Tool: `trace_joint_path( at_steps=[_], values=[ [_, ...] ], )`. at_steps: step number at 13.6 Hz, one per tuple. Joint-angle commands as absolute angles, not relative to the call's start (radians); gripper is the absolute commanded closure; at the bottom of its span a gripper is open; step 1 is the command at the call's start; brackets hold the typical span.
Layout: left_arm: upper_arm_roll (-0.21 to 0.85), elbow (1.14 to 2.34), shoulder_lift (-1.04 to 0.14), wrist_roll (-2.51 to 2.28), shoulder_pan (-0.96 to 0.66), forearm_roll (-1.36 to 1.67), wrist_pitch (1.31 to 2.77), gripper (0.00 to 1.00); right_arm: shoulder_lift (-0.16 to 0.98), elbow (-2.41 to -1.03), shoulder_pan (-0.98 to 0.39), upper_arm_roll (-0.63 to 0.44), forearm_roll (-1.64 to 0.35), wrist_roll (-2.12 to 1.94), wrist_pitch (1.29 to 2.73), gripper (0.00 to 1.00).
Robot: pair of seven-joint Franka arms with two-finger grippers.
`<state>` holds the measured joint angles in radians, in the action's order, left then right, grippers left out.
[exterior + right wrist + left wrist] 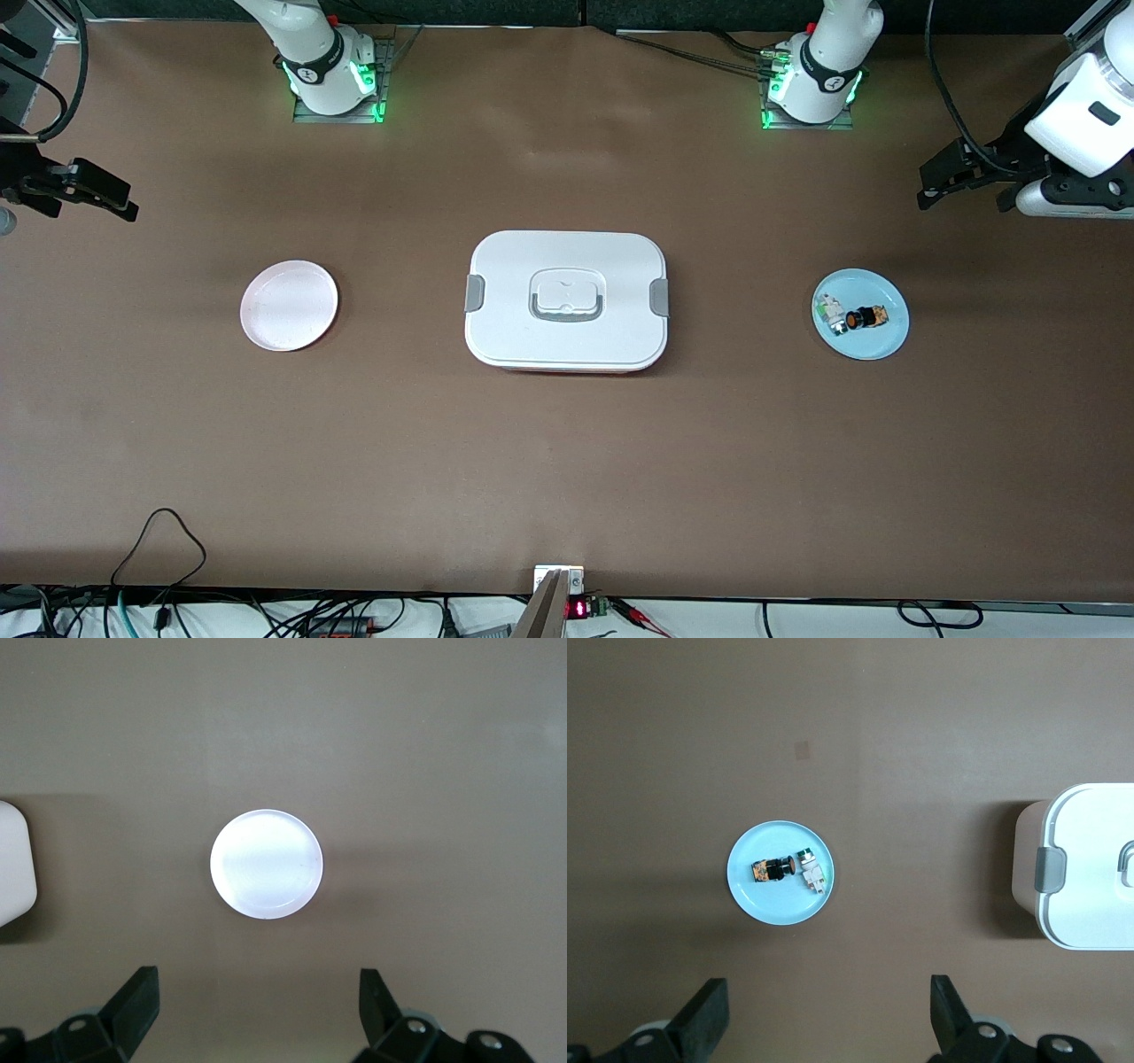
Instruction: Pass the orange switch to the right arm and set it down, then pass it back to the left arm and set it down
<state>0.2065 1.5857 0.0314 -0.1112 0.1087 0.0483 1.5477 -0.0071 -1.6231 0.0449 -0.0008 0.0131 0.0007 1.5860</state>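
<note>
1. Hovering high over the table's (567, 461) left-arm end, my left end effector (824, 1023) hangs with fingers spread wide, holding nothing.
2. My orange switch (772, 870) lies on the blue plate (757, 904), well below that end effector, touching a green-and-white component (811, 875).
3. My right end effector (257, 1019) waits, spread and empty, above the pink plate (266, 864).
4. Between both plates sits the box (567, 301).

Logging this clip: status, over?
Left gripper and right gripper open, empty, high. Orange switch on blue plate beside green-and-white component. Box midway toward pink plate.
</note>
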Motion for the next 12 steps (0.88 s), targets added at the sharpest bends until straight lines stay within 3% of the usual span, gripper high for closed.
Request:
trace_joint_path(
  at_steps=[1,12],
  values=[
    [0.213,1.612,0.051,-0.084,0.115,0.032,1.566,0.00,-0.014,-1.611,0.046,0.002,0.005,-0.006,1.566,0.00],
    [0.213,1.592,0.028,-0.089,0.115,0.034,1.559,0.00,-0.017,-1.611,0.048,0.002,0.003,-0.005,1.543,0.00]
  ],
)
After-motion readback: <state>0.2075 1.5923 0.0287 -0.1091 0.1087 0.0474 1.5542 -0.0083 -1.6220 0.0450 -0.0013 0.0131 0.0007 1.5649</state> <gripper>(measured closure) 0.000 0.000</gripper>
